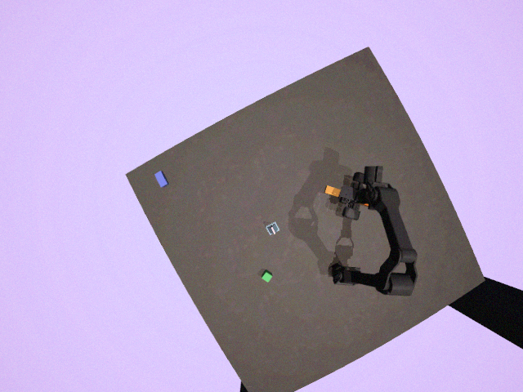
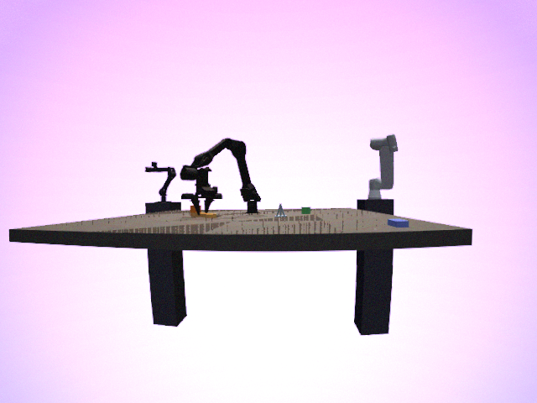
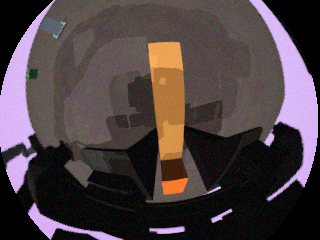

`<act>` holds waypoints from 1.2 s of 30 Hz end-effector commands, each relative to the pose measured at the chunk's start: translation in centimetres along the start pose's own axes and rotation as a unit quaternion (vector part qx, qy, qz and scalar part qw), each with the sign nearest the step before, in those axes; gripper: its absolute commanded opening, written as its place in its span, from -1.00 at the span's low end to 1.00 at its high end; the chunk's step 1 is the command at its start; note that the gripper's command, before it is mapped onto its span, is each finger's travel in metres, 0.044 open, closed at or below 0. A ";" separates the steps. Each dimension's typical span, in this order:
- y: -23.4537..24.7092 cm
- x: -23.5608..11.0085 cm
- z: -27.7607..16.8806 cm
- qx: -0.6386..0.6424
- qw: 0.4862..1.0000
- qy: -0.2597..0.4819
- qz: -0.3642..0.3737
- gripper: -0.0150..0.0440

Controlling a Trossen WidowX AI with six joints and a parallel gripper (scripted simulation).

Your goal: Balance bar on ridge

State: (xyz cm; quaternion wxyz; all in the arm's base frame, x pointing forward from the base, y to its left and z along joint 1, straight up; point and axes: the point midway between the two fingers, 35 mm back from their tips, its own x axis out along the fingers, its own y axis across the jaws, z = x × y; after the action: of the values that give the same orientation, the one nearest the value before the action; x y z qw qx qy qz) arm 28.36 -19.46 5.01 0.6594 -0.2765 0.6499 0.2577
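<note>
From the table's point(image 1: 219, 320) left corner I pass a blue block point(image 1: 160, 179), then the pale ridge point(image 1: 272, 229) mid-table with a green cube point(image 1: 266, 276) beside it. Toward the right corner lies my orange bar point(image 1: 332, 190), a long flat slab on the surface. My arm arches over it, wrist down, gripper point(image 3: 172, 160) clenched on the bar.
</note>
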 end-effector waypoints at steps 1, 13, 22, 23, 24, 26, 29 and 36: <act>0.0 0.0 0.0 0.000 1.000 0.000 0.000 -0.23; -0.4 -2.9 0.1 -0.001 1.000 0.000 0.000 -0.49; -0.5 -5.2 0.1 -0.002 1.000 -0.001 0.000 -0.49; -0.5 -5.5 0.1 -0.002 1.000 -0.001 0.000 -0.49; -0.5 -5.7 0.1 -0.002 1.000 -0.001 0.000 -0.49; -0.5 -6.3 0.1 -0.002 1.000 -0.001 0.000 -0.49; -0.4 -7.0 0.1 -0.002 1.000 -0.001 0.000 -0.49; -0.2 -8.9 0.1 -0.003 1.000 -0.001 0.000 -0.49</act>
State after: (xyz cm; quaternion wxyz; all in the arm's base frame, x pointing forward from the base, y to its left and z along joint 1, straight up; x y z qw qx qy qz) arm 28.26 -19.38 12.74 0.6565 -0.2722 0.6528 0.2623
